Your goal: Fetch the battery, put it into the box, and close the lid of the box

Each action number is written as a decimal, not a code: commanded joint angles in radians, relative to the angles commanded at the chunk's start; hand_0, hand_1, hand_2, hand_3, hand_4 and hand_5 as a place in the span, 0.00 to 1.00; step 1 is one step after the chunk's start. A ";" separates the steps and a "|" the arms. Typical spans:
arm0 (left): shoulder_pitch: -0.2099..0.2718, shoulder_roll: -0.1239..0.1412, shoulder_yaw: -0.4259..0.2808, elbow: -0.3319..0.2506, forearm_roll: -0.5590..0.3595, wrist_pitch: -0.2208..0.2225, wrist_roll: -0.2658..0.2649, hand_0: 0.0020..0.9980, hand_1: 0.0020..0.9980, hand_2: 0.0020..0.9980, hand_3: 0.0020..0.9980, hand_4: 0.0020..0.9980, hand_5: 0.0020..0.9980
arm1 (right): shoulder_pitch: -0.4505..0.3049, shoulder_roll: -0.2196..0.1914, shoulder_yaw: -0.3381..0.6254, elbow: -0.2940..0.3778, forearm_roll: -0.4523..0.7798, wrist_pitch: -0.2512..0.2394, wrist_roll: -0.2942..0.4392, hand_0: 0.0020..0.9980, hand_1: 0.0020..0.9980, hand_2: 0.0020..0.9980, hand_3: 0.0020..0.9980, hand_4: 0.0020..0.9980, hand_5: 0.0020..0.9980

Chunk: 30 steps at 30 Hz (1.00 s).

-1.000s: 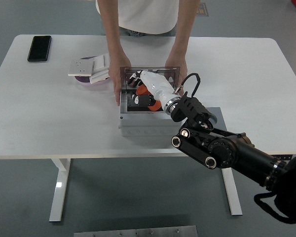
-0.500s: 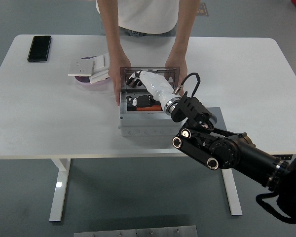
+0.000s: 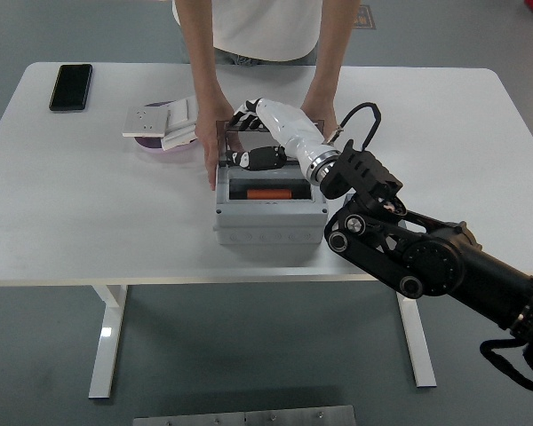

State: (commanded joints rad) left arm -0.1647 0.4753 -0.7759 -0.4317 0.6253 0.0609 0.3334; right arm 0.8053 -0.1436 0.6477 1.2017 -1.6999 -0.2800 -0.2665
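I can read no text, label, brand or number anywhere here: not on the grey box (image 3: 268, 213) under my right hand (image 3: 258, 133), not on the black phone (image 3: 71, 86), and not on the white plates (image 3: 160, 120) lying beside it.

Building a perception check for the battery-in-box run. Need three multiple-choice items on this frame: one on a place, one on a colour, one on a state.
1. Where is the battery?
A. on the table beside the phone
B. inside the box
C. in the person's hand

2. What colour is the battery?
A. orange
B. blue
C. green

3. How does the box's lid stand?
A. shut flat
B. lying off on the table
C. raised at the far side

Key: 1 B, it lies in the open grey box. 2 A, an orange bar shows inside. 3 C, the clear lid stands up at the back, with the right hand at its top edge.
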 joint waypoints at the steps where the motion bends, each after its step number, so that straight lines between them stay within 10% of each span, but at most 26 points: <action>1: 0.000 0.000 0.000 0.000 0.001 0.000 0.000 0.62 0.74 0.59 0.50 0.32 0.00 | 0.004 -0.002 0.011 -0.004 0.004 -0.010 0.006 0.60 0.60 0.60 0.64 0.78 0.26; 11: -0.004 0.000 -0.002 -0.001 0.006 -0.002 0.004 0.62 0.74 0.59 0.50 0.32 0.00 | 0.032 -0.003 0.070 -0.087 0.111 -0.006 0.017 0.58 0.56 0.59 0.62 0.75 0.45; 12: -0.004 0.000 -0.002 -0.001 0.006 -0.002 0.004 0.62 0.74 0.59 0.50 0.32 0.00 | 0.032 -0.001 0.070 -0.094 0.122 -0.004 0.016 0.63 0.62 0.63 0.65 0.78 0.78; 17: -0.007 -0.001 -0.005 -0.001 0.012 -0.003 0.006 0.62 0.74 0.59 0.50 0.32 0.00 | 0.030 0.013 0.062 -0.119 0.164 -0.001 0.017 0.63 0.62 0.63 0.65 0.78 0.78; 18: -0.008 -0.001 -0.005 -0.001 0.013 -0.004 0.007 0.62 0.74 0.59 0.50 0.32 0.00 | 0.030 0.016 0.061 -0.123 0.170 -0.002 0.019 0.90 0.79 0.77 0.81 0.94 1.00; 30: -0.008 -0.001 -0.006 -0.001 0.015 -0.004 0.007 0.62 0.74 0.59 0.50 0.32 0.00 | 0.032 0.037 0.035 -0.144 0.188 -0.021 0.022 1.00 0.87 0.83 0.89 1.00 1.00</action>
State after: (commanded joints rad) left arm -0.1722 0.4748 -0.7823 -0.4327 0.6402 0.0574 0.3402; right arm 0.8373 -0.1062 0.6823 1.0578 -1.5124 -0.3008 -0.2442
